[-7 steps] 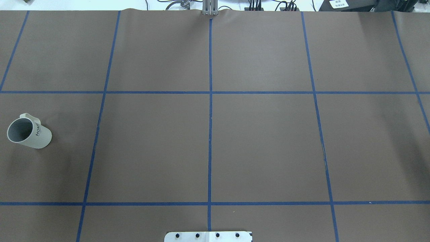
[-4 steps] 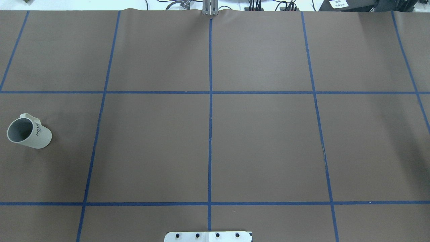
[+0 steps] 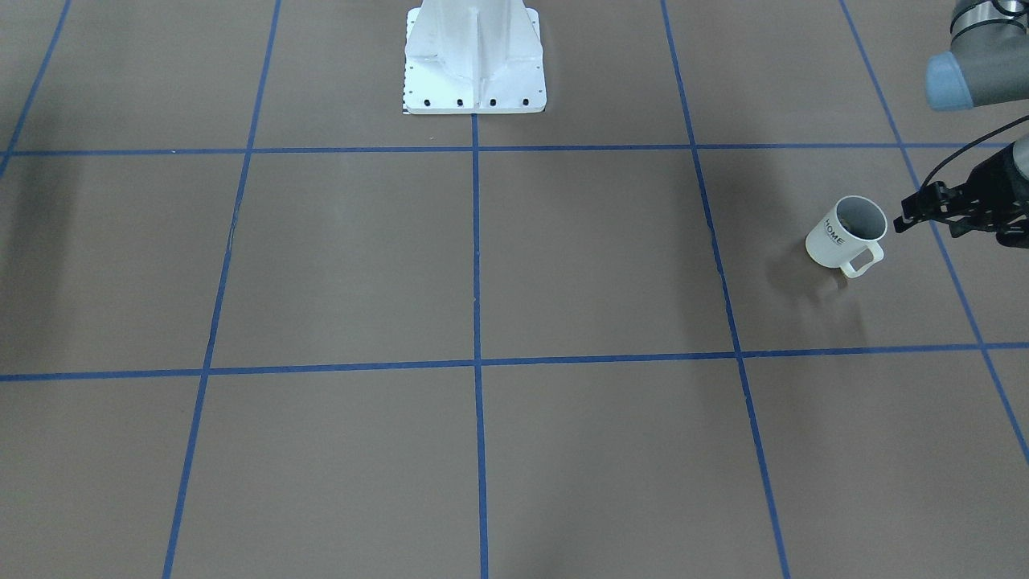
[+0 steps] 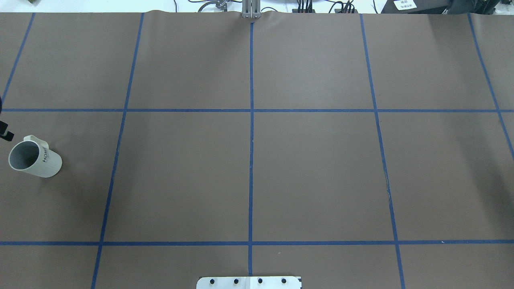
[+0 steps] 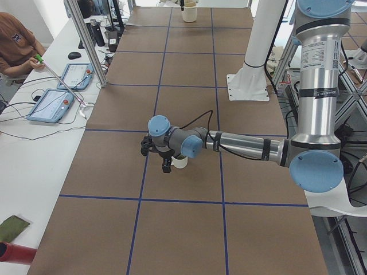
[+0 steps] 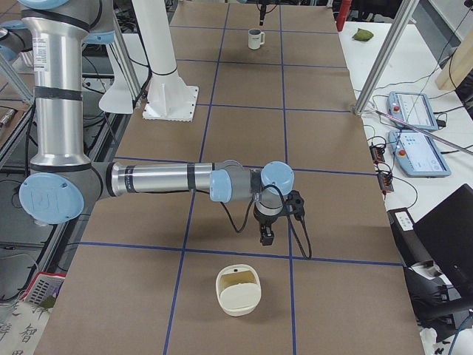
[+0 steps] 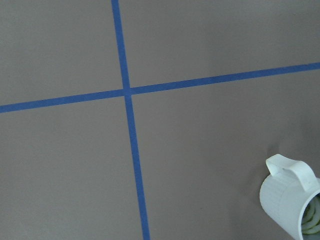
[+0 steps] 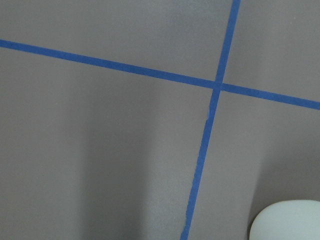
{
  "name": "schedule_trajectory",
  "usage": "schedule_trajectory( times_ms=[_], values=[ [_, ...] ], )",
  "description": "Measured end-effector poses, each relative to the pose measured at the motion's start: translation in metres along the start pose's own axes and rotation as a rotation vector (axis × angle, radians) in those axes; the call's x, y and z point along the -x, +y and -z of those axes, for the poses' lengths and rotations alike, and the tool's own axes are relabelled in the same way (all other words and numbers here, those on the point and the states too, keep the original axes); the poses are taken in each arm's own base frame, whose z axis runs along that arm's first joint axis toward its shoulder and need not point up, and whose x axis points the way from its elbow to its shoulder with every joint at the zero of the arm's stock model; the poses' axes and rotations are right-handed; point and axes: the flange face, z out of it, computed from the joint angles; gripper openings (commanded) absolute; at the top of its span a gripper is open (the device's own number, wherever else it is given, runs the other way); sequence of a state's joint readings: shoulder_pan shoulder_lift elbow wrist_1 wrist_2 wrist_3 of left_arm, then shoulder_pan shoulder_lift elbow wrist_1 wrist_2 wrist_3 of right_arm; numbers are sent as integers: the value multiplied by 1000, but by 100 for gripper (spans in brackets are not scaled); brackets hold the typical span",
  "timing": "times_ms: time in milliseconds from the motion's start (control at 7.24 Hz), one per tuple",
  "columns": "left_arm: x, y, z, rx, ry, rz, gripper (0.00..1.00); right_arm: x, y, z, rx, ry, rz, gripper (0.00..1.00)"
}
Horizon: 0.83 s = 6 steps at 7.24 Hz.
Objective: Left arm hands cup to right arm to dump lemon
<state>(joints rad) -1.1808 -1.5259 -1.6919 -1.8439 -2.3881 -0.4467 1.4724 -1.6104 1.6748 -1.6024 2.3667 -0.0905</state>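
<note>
The cream-white cup (image 3: 836, 238) marked "HOME" stands upright on the brown mat at my far left, also in the overhead view as cup (image 4: 45, 163). In the left wrist view the cup (image 7: 287, 197) sits at the bottom right corner with the pale yellow-green lemon (image 7: 312, 220) inside. My left gripper (image 3: 916, 211) hovers just beside the cup's rim, apart from it, fingers spread open and empty; only its tip (image 4: 5, 133) enters the overhead view. My right gripper (image 6: 266, 235) hangs low over the mat at the far right; it is open.
A cream-white bowl-like container (image 6: 238, 290) rests on the mat near the right gripper; its rim (image 8: 287, 220) shows in the right wrist view. The white robot pedestal (image 3: 474, 56) stands at the table's middle edge. A seated person and tablets (image 5: 54, 103) occupy the side bench.
The tip of my left gripper has come into the overhead view at its left edge, just beyond the cup's handle. The cup has not moved.
</note>
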Motion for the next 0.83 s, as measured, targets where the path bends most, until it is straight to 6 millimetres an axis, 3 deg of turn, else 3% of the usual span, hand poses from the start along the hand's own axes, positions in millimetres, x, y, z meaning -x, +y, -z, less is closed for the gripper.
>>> schedule_trajectory(
  times_ms=[276,553,691,829],
  values=[
    [-14,8,-19,27,-3,-11,98,-1,0,-1,1,0,0,100],
    [-14,15,-30,39,-14,-22,73,-1,0,-1,2,2,-1,100],
    [-15,17,-33,41,-17,-29,45,-2,0,-2,3,2,-1,100],
    [-16,19,-35,42,-20,-32,0,-2,1,-2,3,2,-2,100]
  ],
)
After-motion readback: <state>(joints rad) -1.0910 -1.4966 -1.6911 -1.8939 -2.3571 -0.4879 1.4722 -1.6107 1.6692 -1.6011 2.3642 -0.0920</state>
